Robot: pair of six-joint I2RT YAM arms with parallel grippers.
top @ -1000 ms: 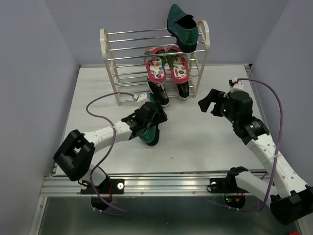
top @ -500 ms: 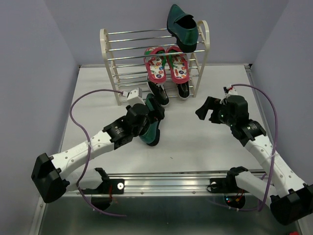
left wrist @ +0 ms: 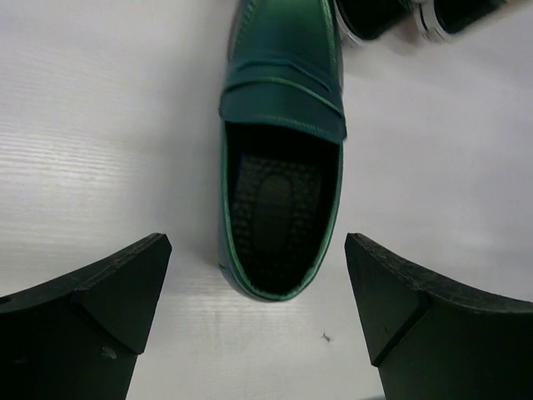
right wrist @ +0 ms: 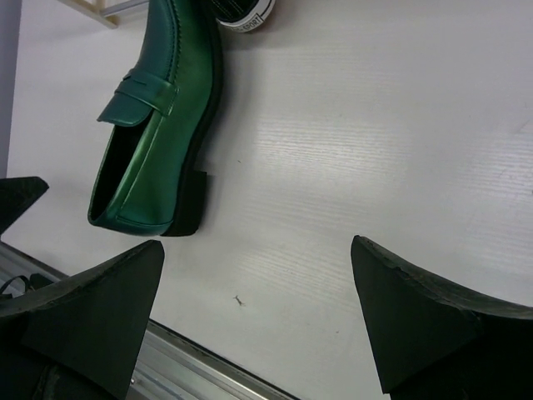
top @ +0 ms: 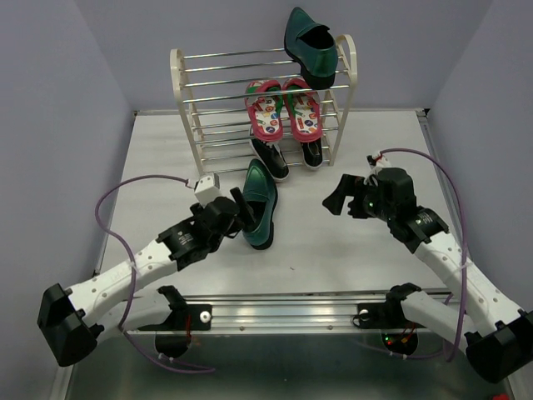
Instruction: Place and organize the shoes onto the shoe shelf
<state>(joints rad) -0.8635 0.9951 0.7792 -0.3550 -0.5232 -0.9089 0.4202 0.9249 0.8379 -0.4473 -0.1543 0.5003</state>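
The left gripper [left wrist: 254,246] is spread wide and empty, with the heel of the teal-green dress shoe [left wrist: 283,125] framed between its fingers, seemingly lined up for grasping. The right gripper [right wrist: 256,243], equally wide and empty, is held aside. Farther ahead, the second dress shoe [top: 310,42] is perched atop the shoe shelf [top: 179,75].

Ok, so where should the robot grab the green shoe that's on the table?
Probably across the two sides of the green shoe at its heel end, coming from behind the heel with the left gripper. The shoe stands upright on its sole, heel toward that arm, and its narrow back fits between the open fingers.
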